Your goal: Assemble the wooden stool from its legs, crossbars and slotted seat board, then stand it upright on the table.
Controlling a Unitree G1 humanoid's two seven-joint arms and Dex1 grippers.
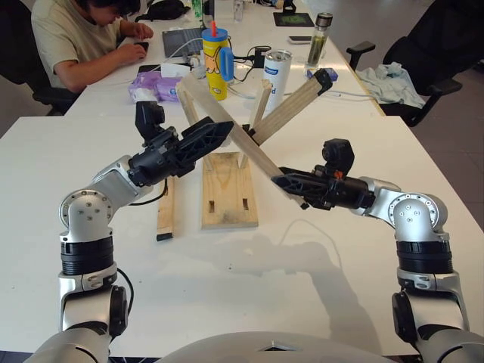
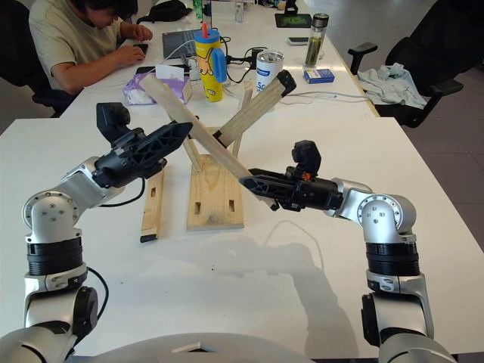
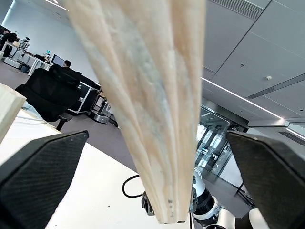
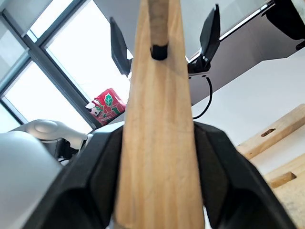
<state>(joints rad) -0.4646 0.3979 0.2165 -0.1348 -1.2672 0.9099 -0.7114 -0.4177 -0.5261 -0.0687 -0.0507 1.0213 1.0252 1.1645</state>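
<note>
The stool is early in assembly, by the look of it. The right gripper (image 1: 283,181) pinches the low end of a long leg (image 1: 253,155), its jaws pressed against both sides of the wood. The leg slants up and away across the middle of the scene. The left gripper (image 1: 223,130) sits higher on the same leg with its jaws spread. In both wrist views its fingers stand off either side of the wood with gaps showing, so it straddles the leg rather than grips it.

A second bar butts its black end against the first in the air above the far end of the board, with two legs standing up from the board's far slots behind them. Whether these pieces are seated in one another cannot be told. In the right wrist view the leg has the second bar's black end against it, so at least one joint may be made.

The seat board (image 1: 227,200) lies flat on the table (image 1: 265,287), its near slots (image 1: 212,206) bare. One more bar (image 1: 166,215) lies loose just beside it. Left to do, then, is fitting the rest of the frame to the board and standing the stool up.

No writing shows on the wooden parts. A yellow tumbler (image 1: 215,64) and a white can (image 1: 276,72) behind bear printed labels — not legible enough to report.
</note>
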